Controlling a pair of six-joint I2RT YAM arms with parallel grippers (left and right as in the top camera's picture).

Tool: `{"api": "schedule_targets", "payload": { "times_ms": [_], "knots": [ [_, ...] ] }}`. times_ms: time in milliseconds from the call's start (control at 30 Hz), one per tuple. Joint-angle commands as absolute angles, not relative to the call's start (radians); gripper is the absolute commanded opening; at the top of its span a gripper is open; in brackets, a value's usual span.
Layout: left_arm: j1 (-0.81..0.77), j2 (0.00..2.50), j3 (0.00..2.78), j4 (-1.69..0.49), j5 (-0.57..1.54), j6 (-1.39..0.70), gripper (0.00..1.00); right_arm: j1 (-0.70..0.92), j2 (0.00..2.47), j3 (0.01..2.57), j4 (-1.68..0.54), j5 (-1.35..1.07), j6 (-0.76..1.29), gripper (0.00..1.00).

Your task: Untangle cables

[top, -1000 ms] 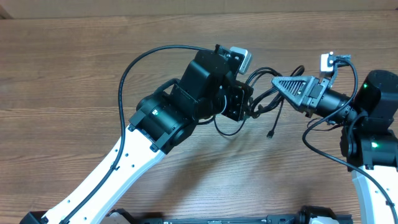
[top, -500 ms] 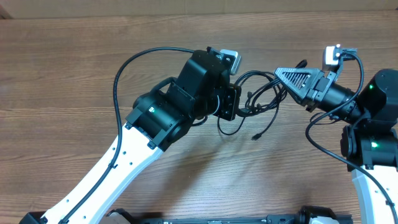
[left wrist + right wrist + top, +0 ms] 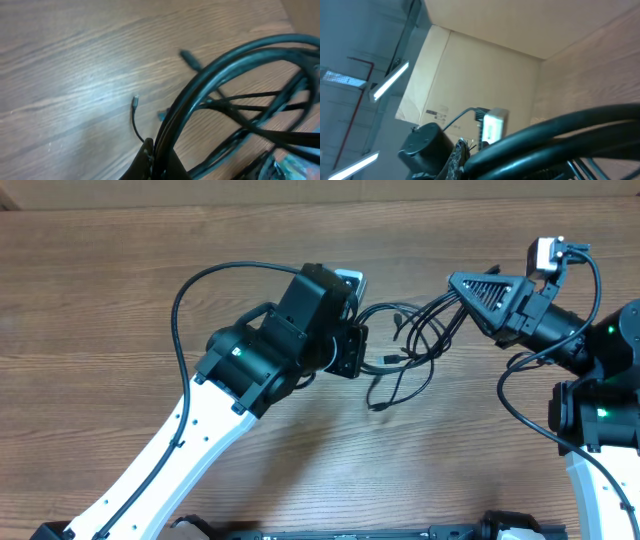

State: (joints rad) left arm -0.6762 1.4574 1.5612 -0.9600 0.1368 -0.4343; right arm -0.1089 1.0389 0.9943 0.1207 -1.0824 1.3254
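Observation:
The cables (image 3: 412,340) are thin black cords in a loose tangle, stretched in the air between my two grippers. My left gripper (image 3: 360,352) is shut on the tangle's left side. In the left wrist view its fingertips (image 3: 149,159) pinch a bundle of strands (image 3: 225,65). My right gripper (image 3: 456,282) is shut on the cables at the tangle's upper right. In the right wrist view thick strands (image 3: 560,135) cross beside one finger (image 3: 459,154). One plug end (image 3: 375,407) hangs low over the wood, and another plug tip (image 3: 134,99) shows below the left gripper.
The wooden table (image 3: 120,290) spreads all around. The left arm's own thick black wire (image 3: 185,290) arcs over its left side. The right arm's forearm shows at the right edge. A cardboard wall (image 3: 485,75) shows behind in the right wrist view.
The left gripper has drawn left and a little down, the right gripper up and right. The tangle has stretched wider between them, and the hanging plug end has swung left.

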Motion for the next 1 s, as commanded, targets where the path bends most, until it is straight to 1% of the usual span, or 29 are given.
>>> {"api": "schedule_targets", "payload": {
  "times_ms": [0, 100, 367, 833, 967],
  "knots": [
    [-0.658, 1.451, 1.581, -0.992, 0.115, -0.403, 0.04, -0.125, 1.036, 1.001, 0.149, -1.079, 1.396, 0.04],
    [-0.651, 1.451, 1.581, -1.021, 0.103, -0.398, 0.04, -0.164, 1.036, 1.001, 0.149, -1.090, 1.442, 0.04],
    [-0.627, 1.451, 1.581, -1.051, 0.093, -0.396, 0.04, -0.319, 1.036, 1.001, 0.149, -1.176, 1.467, 0.04],
    [-0.614, 1.451, 1.581, -1.048, 0.070, -0.390, 0.04, -0.633, 1.043, 1.001, 0.110, -1.316, 1.462, 0.04],
    [-0.616, 1.451, 1.581, -1.039, 0.072, -0.349, 0.04, -0.694, 1.053, 1.001, 0.101, -1.355, 1.415, 0.04]
  ]
}}
